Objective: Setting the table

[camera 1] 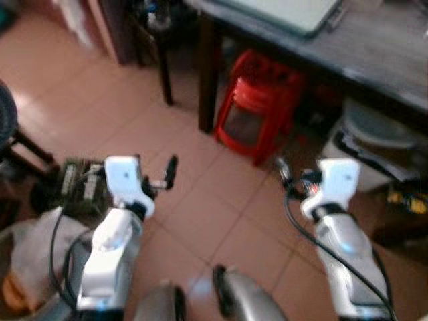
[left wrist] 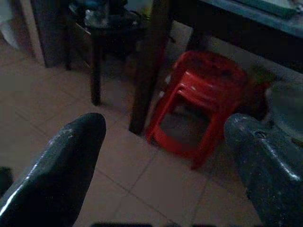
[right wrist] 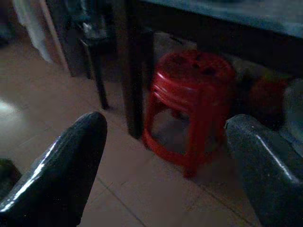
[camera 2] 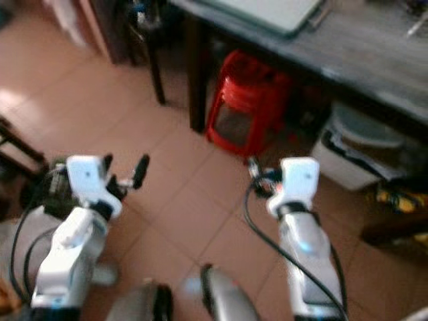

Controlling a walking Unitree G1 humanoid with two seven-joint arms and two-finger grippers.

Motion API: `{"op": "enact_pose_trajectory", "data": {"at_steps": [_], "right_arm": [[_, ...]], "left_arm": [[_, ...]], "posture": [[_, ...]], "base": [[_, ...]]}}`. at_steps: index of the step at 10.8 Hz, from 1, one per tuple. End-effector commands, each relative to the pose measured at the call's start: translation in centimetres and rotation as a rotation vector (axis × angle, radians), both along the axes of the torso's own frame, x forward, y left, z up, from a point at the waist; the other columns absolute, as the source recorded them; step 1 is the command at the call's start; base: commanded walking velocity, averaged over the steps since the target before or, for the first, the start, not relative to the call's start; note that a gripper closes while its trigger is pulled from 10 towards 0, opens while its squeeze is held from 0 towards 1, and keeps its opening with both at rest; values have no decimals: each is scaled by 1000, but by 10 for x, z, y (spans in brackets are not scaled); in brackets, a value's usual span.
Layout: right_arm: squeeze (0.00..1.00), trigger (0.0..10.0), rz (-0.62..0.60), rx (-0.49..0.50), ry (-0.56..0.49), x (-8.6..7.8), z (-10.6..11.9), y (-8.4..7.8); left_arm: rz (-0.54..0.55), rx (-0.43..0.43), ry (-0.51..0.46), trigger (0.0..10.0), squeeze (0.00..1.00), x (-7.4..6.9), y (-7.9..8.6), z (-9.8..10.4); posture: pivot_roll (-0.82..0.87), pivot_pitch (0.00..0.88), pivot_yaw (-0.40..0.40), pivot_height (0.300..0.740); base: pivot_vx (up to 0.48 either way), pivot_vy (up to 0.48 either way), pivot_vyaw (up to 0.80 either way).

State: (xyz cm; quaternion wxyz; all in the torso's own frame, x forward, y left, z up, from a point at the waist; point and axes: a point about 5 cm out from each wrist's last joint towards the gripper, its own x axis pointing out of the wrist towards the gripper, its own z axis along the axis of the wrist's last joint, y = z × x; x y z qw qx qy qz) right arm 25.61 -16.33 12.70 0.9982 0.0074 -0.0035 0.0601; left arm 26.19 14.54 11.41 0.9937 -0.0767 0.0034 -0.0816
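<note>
Both grippers are spread and empty: the left gripper [camera 1: 162, 175] and right gripper [right wrist: 165, 156] hover above the tiled floor [camera 1: 194, 221], facing stacked red stools [camera 1: 261, 103] under the wooden table [camera 1: 381, 50] ahead. No tableware is distinguishable; a flat grey-green board [camera 1: 287, 12] on the far tabletop looks rigid, probably best gripped at an edge.

A lived-in home: terracotta tiled floor [camera 1: 200, 221], dark wooden worktop [camera 1: 374, 47], stacked red plastic stools [camera 1: 257, 103] tucked beneath it.
</note>
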Motion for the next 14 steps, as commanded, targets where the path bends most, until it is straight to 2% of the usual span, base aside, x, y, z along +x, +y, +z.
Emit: {"op": "enact_pose_trajectory", "data": {"at_steps": [1,4,5,6,7,9,11,14], "right_arm": [[0,10000,-4,-13,-31,2,6,-4],[0,10000,-23,-123,-43,13,8,-3],[0,10000,-36,-133,-46,16,8,0],[0,10000,-30,-73,-32,13,4,3],[0,10000,-33,-86,-38,11,4,4],[0,10000,-82,-51,-62,8,2,-2],[0,10000,-142,-35,-34,3,-6,-13],[0,10000,-130,-25,-54,3,-2,-11]], "left_arm": [[6,-5,-3,10000,0,0,0,0],[15,10,-43,10000,0,9,3,6],[35,22,-54,10000,0,12,5,9],[76,34,-57,10000,0,12,8,8],[89,29,-46,10000,0,12,8,6],[128,23,-7,10000,0,10,8,-1],[93,22,27,10000,0,3,3,-14],[90,-6,4,10000,0,9,-1,-10]], "posture": [[-69,201,0,740],[-53,177,-8,740],[-52,171,-4,740],[-49,157,4,740],[-48,150,7,740],[-60,106,24,740],[-81,84,37,740],[-89,80,31,740]], "base": [[439,0,0],[414,0,0],[0,0,0],[0,0,0],[0,0,0],[0,0,0],[0,0,-800],[0,0,-800]]}}
